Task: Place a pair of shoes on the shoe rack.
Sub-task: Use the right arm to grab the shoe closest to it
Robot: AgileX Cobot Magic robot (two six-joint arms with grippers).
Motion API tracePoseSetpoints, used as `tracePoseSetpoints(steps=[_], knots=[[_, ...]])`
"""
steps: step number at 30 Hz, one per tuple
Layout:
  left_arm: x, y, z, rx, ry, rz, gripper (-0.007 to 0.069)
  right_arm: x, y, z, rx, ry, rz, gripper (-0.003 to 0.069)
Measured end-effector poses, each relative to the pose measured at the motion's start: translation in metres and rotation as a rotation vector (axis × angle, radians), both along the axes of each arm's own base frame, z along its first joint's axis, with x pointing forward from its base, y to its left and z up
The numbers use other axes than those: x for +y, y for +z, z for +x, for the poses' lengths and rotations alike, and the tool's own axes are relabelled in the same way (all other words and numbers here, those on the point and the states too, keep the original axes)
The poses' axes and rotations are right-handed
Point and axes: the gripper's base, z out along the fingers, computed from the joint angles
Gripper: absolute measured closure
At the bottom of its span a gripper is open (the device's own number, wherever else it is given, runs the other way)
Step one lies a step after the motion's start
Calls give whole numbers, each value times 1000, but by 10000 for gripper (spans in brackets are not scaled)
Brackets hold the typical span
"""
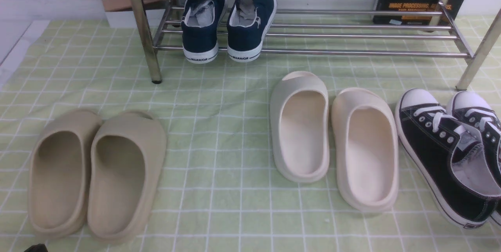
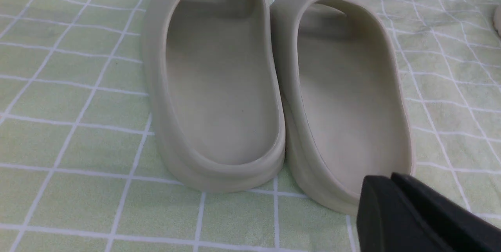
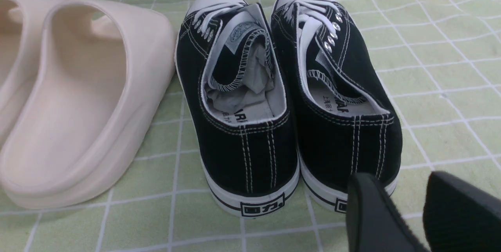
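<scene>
Two black canvas sneakers with white toe caps stand side by side on the green checked cloth at the front right: one [image 1: 438,146] in full view, the other [image 1: 483,121] cut by the frame edge. The right wrist view shows both heels [image 3: 244,154] [image 3: 348,142], toes pointing to the shoe rack [image 1: 352,52]. My right gripper [image 3: 407,193] is open with nothing between its fingers, just behind the heel of the sneaker farther from the cream slippers. My left gripper [image 2: 385,183] is shut and empty, close behind a beige slipper's heel [image 2: 340,87].
Navy sneakers [image 1: 229,21] marked WARRIOR occupy the left part of the rack's lower shelf. A beige slipper pair [image 1: 98,173] lies front left, and a cream pair [image 1: 332,134] lies in the middle, right beside the black sneakers. Rack legs [image 1: 146,36] stand on the cloth.
</scene>
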Motion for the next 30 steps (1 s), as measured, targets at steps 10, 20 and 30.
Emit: tracePoseSetpoints(steps=[10, 20, 30], knots=[[0, 0, 0, 0, 0, 0, 572, 0, 0, 0, 0, 0, 4, 420], [0, 0, 0, 0, 0, 0, 567, 6, 0, 0, -14, 3, 215, 420], [0, 0, 0, 0, 0, 0, 559, 24, 3, 1, -17, -24, 984, 420]])
